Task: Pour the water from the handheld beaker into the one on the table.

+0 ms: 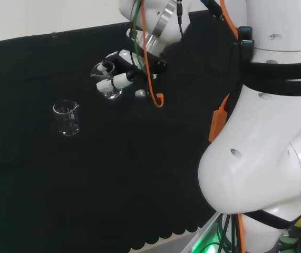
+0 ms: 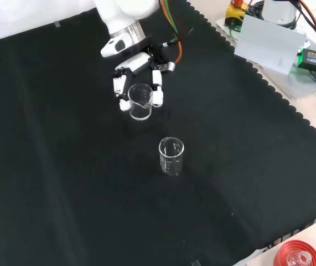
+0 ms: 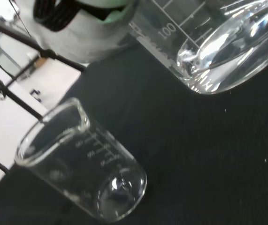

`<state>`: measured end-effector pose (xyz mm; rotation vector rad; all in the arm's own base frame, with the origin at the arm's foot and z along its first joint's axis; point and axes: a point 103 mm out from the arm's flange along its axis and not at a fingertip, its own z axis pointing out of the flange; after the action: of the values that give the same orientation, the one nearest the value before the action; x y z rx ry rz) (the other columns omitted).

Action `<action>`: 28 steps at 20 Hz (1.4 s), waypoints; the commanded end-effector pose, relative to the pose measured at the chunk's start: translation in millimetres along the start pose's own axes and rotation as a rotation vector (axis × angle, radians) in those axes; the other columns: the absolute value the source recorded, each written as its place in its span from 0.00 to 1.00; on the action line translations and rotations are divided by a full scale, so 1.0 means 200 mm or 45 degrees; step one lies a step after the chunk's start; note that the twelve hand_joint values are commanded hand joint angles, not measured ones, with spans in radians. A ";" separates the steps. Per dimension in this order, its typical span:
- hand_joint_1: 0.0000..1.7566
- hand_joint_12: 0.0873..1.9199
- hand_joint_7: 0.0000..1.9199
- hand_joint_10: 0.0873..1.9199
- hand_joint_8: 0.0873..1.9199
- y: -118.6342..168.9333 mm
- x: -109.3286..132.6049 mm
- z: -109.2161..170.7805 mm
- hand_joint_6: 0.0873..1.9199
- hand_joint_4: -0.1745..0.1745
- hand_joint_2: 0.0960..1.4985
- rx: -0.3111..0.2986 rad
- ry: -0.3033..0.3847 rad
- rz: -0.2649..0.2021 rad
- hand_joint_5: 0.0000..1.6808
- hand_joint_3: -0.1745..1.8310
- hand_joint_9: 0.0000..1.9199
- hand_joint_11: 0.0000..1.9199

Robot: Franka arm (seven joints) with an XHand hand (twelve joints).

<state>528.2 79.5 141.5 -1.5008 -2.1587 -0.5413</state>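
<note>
Upper centre of the front view, the black-and-white hand (image 2: 138,77) curls round a clear glass beaker (image 2: 140,102), seemingly approaching; next, tipping it over the empty clear beaker (image 2: 171,157) mid-frame.

Bench cloth (image 2: 63,166): one standing beaker (image 2: 171,157) near its middle, apart from the hand (image 2: 138,77) and its held beaker (image 2: 140,102). Bare cloth between them and toward every edge. Clutter lies beyond the scalloped edge.

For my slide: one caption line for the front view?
Hand holds a beaker above the cloth, just behind the standing beaker.
</note>
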 end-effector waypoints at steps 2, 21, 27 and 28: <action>0.75 0.39 0.79 0.22 0.11 -0.05 0.10 0.01 0.14 0.02 0.67 0.070 -0.211 -0.019 0.77 0.00 0.76 0.59; 0.74 0.40 0.69 0.40 0.25 -0.07 0.23 0.07 0.26 0.00 0.69 0.128 -0.466 0.077 0.74 0.00 0.70 0.57; 0.74 0.41 0.65 0.41 0.30 -0.04 0.27 0.10 0.31 0.00 0.70 0.146 -0.493 0.093 0.72 0.00 0.70 0.57; 0.74 0.41 0.65 0.41 0.31 -0.04 0.27 0.11 0.31 0.00 0.70 0.149 -0.500 0.096 0.72 0.00 0.70 0.56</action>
<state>500.8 122.1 154.3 -1.7222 -2.3500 -0.1235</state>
